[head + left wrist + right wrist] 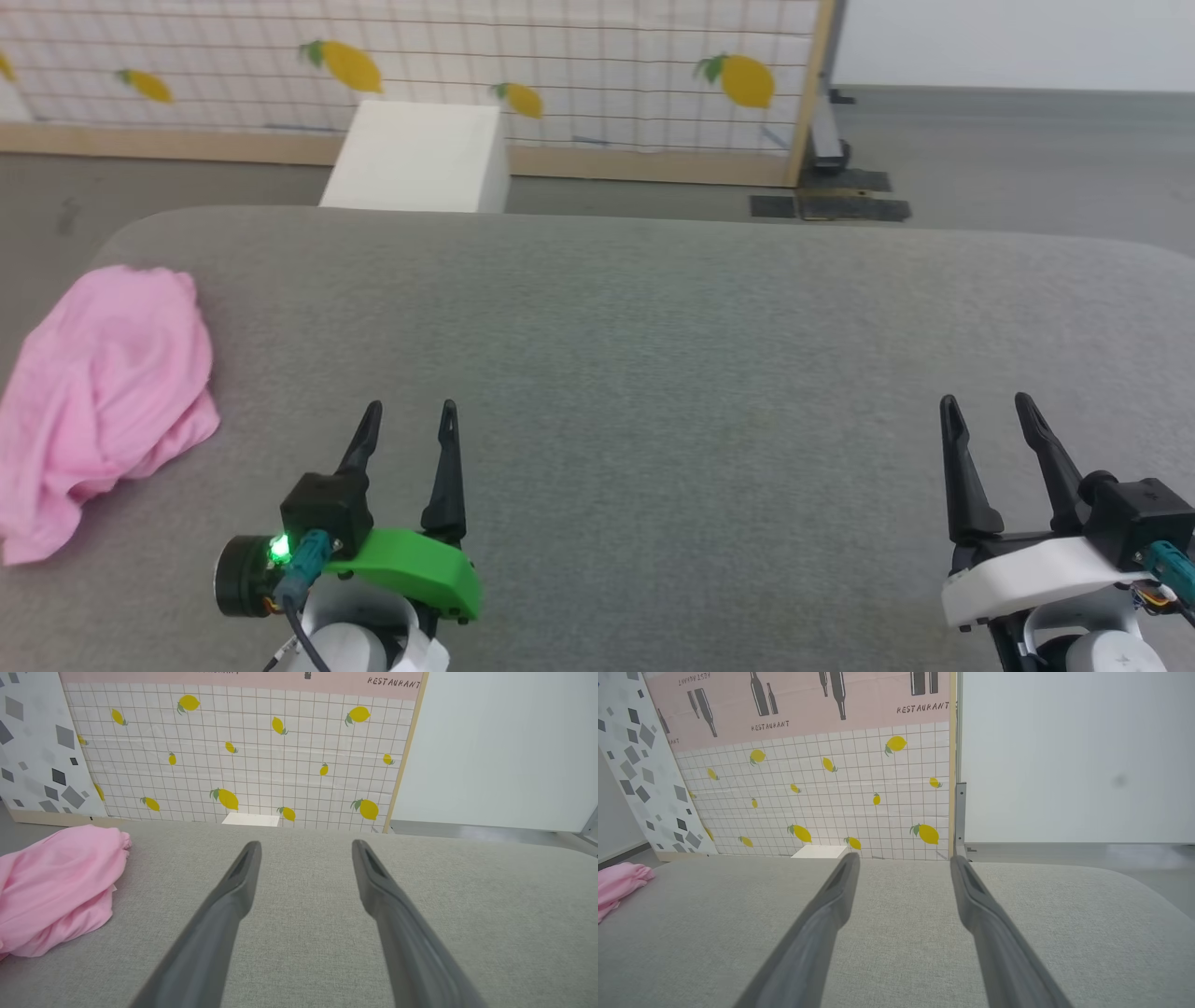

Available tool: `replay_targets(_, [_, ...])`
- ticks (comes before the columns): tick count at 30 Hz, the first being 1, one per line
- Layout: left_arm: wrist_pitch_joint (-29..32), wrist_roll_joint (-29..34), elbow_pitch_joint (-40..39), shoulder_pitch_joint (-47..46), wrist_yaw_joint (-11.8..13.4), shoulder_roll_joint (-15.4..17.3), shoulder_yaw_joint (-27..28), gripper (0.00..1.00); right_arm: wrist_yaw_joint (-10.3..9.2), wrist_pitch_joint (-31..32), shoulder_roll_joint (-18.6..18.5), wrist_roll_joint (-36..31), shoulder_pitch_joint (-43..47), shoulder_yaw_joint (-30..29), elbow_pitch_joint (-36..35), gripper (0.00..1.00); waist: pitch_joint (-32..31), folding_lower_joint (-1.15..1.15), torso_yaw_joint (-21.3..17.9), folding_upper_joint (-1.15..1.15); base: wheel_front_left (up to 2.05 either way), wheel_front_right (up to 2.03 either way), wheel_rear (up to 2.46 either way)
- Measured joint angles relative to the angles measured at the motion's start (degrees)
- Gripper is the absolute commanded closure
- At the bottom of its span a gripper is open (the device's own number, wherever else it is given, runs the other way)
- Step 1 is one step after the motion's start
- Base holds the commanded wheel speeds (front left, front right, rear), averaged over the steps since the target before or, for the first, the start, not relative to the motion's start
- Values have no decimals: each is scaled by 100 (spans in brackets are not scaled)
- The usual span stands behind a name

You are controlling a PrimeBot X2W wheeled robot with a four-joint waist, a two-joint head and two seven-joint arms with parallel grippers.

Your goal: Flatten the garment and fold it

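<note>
Now | garment (pixel 103 401): bunched pink heap, left of left gripper (pixel 411 407) fingers, far from right gripper (pixel 986 400) | fingers: both spread, empty | feel: likely soft, light, floppy | hold: pinch nearest loose edge

Bright, even, diffuse light is filling all three views; shadows on the table (pixel 653 327) are showing only faintly. Wrist views are bowing at the edges. Left claw (pixel 306 843) and right claw (pixel 903 857) are blurring toward the lens. Green LED (pixel 278 549) is blooming slightly.
</note>
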Motion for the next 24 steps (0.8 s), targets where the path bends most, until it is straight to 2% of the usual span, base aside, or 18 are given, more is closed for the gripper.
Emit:
replay_targets(9, [-62,-105,0,4,144,189,40,0,0,-75,4,125,21,92,14,0,-67,0,802,0,0,0,0])
replay_targets(24, [-200,-386,-171,136,465,357,116,0,0,-155,11,223,-3,174,35,0,-78,0,2583,0,0,0,0])
